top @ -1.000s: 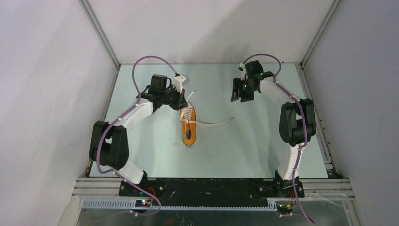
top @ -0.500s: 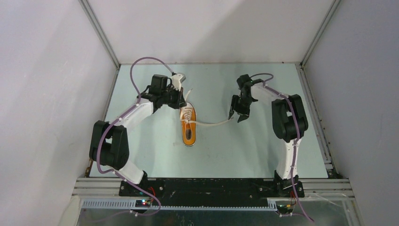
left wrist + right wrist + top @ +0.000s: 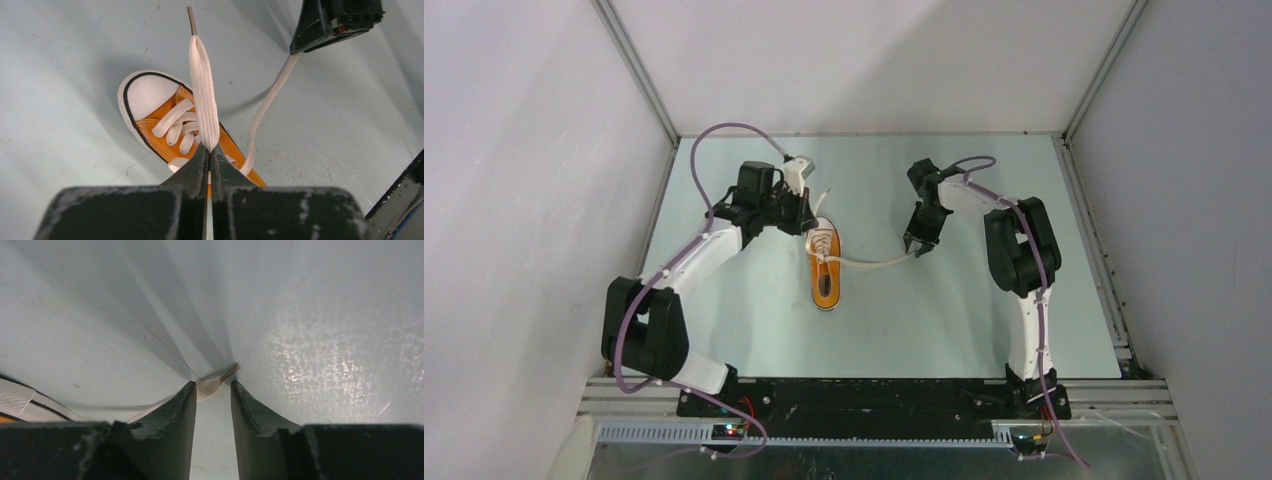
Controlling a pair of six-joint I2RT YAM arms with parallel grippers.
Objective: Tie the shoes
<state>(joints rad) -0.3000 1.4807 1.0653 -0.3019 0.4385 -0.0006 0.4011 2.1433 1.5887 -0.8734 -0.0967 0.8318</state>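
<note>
The left gripper (image 3: pixel 209 151) is pinching one flat white lace (image 3: pixel 204 90) near its end. The right gripper (image 3: pixel 212 390), jaws slightly parted, is straddling the other lace's tip (image 3: pixel 209 386) on the scuffed pale-blue tabletop (image 3: pixel 944 310), which plain white walls (image 3: pixel 864 60) are enclosing. Between the grippers, the small orange canvas sneaker (image 3: pixel 825 268) is lying with its white toe cap facing the far wall.

My table (image 3: pixel 754 340): pale blue-green top, scuffed, thin scratches and dark specks in both wrist views, mottled glare patch in right wrist view. White walls (image 3: pixel 524 200) on left, far and right sides. Aluminium posts (image 3: pixel 637 75) rise from both far corners, slanting outward in top view. Metal rail (image 3: pixel 1114 310) along table's right edge. Black base plate (image 3: pixel 874 398) across near edge, slotted grey cable duct (image 3: pixel 864 434) just in front of it
</note>
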